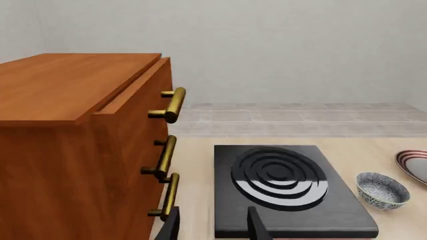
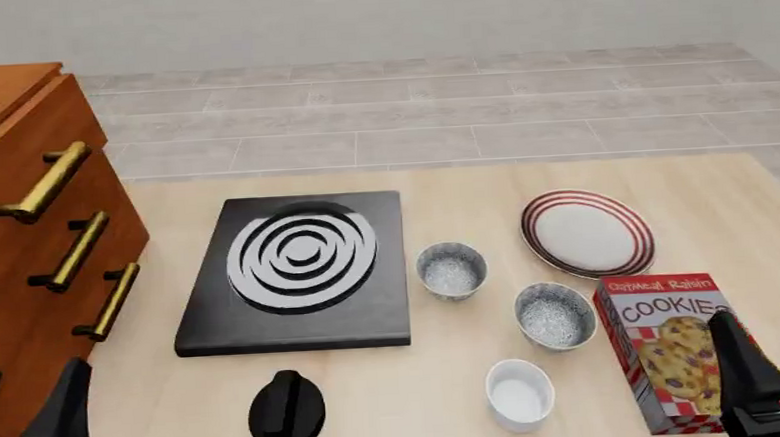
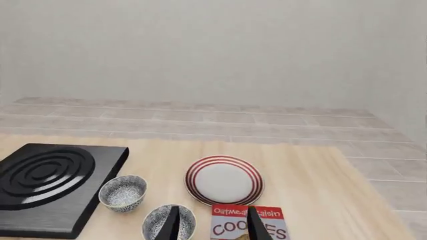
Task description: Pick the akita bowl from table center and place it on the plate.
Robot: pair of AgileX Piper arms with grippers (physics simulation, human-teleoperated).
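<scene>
The akita bowl [image 2: 451, 270], small and grey-speckled with a pale inside, stands upright at table centre just right of the stove plate; it also shows in both wrist views [image 1: 381, 190] [image 3: 123, 192]. The plate [image 2: 586, 232], white with dark-red rings, lies to its right and a little farther back [image 3: 223, 180], and its edge shows in the left wrist view [image 1: 413, 165]. My left gripper [image 2: 23, 398] hangs open at the near left corner, far from the bowl [image 1: 213, 227]. My right gripper [image 2: 777, 343] hangs open at the near right, over the cookie box [image 3: 213, 225]. Both hold nothing.
A wider, darker speckled bowl [image 2: 555, 315] sits near the akita bowl's right front, with a plain white bowl [image 2: 519, 392] nearer still. A cookie box [image 2: 671, 349] lies at the near right. A black stove plate [image 2: 300, 273], a black knob [image 2: 287, 411] and a wooden drawer cabinet [image 2: 31, 247] fill the left.
</scene>
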